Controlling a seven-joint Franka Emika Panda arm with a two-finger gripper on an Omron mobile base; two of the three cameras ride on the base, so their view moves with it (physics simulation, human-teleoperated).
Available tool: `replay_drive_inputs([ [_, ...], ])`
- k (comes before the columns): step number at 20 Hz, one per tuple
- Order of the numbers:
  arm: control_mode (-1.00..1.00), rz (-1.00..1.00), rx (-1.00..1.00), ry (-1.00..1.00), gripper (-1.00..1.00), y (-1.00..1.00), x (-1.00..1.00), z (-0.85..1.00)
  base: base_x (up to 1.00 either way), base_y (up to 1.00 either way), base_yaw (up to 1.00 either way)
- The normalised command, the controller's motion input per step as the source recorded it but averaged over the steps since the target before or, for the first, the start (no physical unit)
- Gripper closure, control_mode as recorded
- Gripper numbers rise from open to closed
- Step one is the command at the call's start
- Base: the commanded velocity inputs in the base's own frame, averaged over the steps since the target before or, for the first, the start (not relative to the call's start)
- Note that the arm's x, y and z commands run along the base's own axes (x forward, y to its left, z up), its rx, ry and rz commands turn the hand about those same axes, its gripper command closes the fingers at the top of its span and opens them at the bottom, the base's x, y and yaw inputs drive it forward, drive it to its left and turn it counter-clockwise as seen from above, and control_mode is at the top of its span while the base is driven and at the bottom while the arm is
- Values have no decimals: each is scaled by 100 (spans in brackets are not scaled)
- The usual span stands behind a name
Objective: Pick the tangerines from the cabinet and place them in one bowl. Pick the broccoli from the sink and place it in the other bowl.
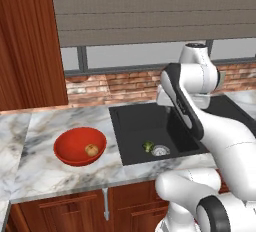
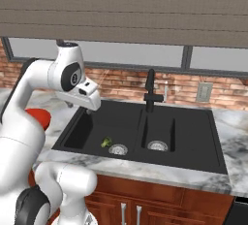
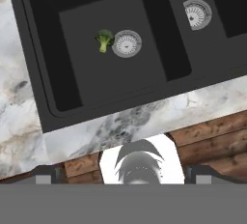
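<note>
Hovering high above the black double-basin sink (image 2: 145,127), wrist camera looking straight down into the left basin. Gripper (image 3: 123,172) spread to full width, with only the finger tips (image 3: 44,174) peeking up at the bottom edge of the hand view; nothing held between them.

Broccoli (image 3: 103,40) lying on the floor of the left basin, just beside the silver drain (image 3: 127,43), on the drain's left in the base views. Seen also at (image 1: 148,146) and (image 2: 105,142). In the hand view, well up-frame and slightly left of the gripper's midpoint, so below the hand and offset from its axis rather than directly under it. Stem pointing down-frame, floret head up-frame; long axis roughly in line with the frame's vertical, though too small to be sure of the tilt.

Red bowl (image 1: 80,146) on the marble counter (image 1: 40,176), left of the sink, with one tangerine (image 1: 91,150) resting inside it. Probably at the broccoli stage now: needs a shift over the floret, then a descent into the basin, keeping clear of the basin wall and the drain.
</note>
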Motion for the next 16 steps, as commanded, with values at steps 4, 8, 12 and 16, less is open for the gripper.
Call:
replay_drive_inputs([
  [4,-100,-7,0,-14,-100,0,10,-23,0,0,0],
  [8,-100,-8,-1,-18,-100,0,16,-23,0,0,0],
  [12,-100,-7,-1,-16,-100,0,16,-23,0,0,0],
  [16,-100,-3,0,-16,-100,0,26,-23,0,0,0],
])
